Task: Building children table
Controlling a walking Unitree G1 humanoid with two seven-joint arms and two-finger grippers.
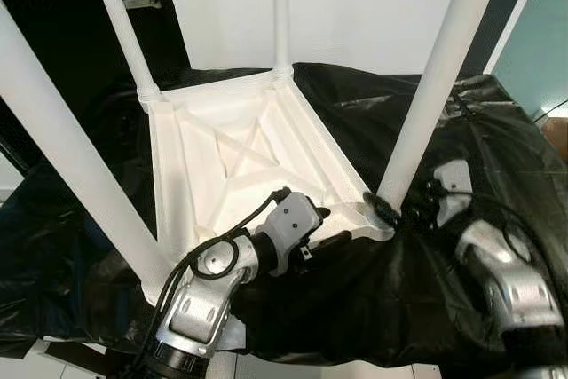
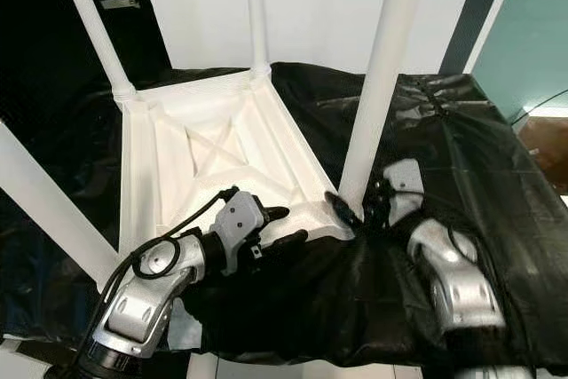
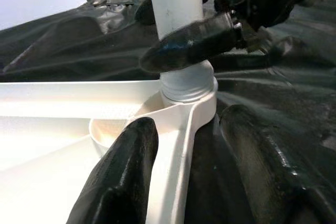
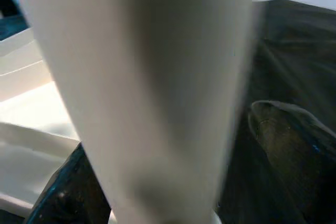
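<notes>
A white children's table (image 1: 240,157) lies upside down on a black sheet (image 1: 497,139), its four legs pointing up. My right gripper (image 1: 395,209) is open around the near-right leg (image 1: 435,86) just above its socket. In the right wrist view that leg (image 4: 157,87) stands between the gripper's two dark fingers (image 4: 283,129). My left gripper (image 1: 321,235) is open and straddles the table's front rim (image 3: 178,145) beside that corner, with one finger inside the rim and one outside. A finger of the right gripper (image 3: 194,43) lies across the leg.
Three other white legs stand at the near left (image 1: 71,157), far left (image 1: 124,28) and far middle (image 1: 281,6). Crumpled black sheet covers the work surface out to its front edge (image 1: 355,352). A white wall is behind, a teal one (image 1: 541,42) to the right.
</notes>
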